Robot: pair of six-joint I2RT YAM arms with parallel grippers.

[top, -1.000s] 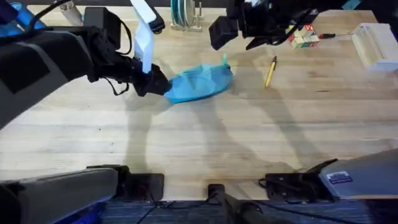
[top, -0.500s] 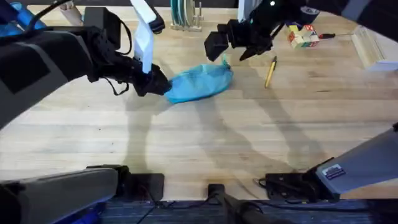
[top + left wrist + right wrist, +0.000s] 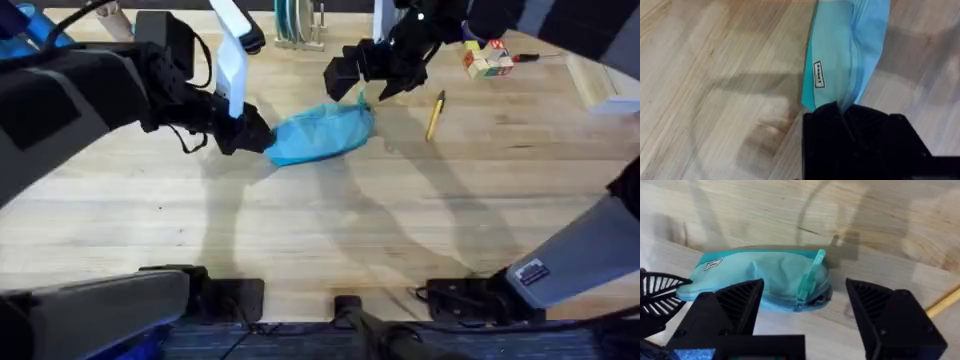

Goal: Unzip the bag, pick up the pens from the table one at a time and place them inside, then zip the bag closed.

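Right now we have the light blue pencil pouch [image 3: 322, 134] held just above the wooden surface [image 3: 330, 230], a little behind the middle of it, with its long axis running roughly left to right. Our left claw [image 3: 252, 133] is clamped on the pouch's left end; from the left wrist camera the fabric [image 3: 847, 52] runs straight into the black fingers [image 3: 860, 137], which are together on it, and a small white label [image 3: 818, 81] shows on the pouch's side near that end. The pouch looks a bit crumpled and raised in the middle.

Our right claw [image 3: 362, 75] hangs over the pouch's right end, its fingers apart and holding nothing. In the right wrist view the two black fingers [image 3: 735, 302] stand wide on either side of the pouch's right end [image 3: 765, 280], and the turquoise zipper pull [image 3: 810, 277] sticks up between them, not touched by either finger. From above, that pull [image 3: 361, 97] shows as a small tab just under the claw.

The yellow pen [image 3: 434, 115] lies on the surface to the right of the pouch, apart from it, with its black end toward the back. A sliver of it [image 3: 942, 302] shows beside the right finger in the right wrist view. Coloured blocks [image 3: 487, 58] sit farther back on the right, and a rack of plates [image 3: 298, 24] stands at the far edge.
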